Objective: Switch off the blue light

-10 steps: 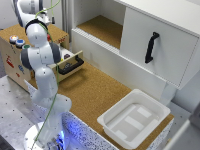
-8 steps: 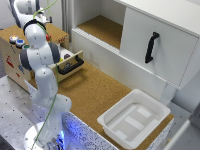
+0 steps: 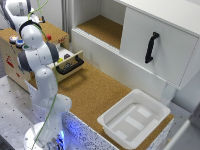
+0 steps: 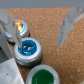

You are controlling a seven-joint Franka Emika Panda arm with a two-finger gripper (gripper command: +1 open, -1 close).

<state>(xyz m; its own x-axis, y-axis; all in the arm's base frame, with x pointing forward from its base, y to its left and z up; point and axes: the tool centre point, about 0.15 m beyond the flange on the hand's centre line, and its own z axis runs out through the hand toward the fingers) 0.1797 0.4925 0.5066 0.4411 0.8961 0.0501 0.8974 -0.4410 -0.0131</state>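
Observation:
The blue light [image 4: 27,48] is a round blue-capped button with a pale rim on top of the wooden box [image 3: 12,67]. In the exterior view the blue light [image 3: 20,43] is at the box's near-left corner. My gripper [image 4: 40,44] is open and empty just above the box top. One finger [image 4: 15,31] hangs over the blue button's edge and the other finger [image 4: 69,25] is off to the side over bare cork. In the exterior view the hand is mostly hidden behind my own arm [image 3: 35,45].
A lit orange-red button [image 4: 16,25] sits beside the blue one, and a green button [image 4: 42,77] on the other side. The box's drawer [image 3: 70,65] stands open. A white tray [image 3: 132,117] lies on the cork table, by a white cabinet with a black handle [image 3: 151,47].

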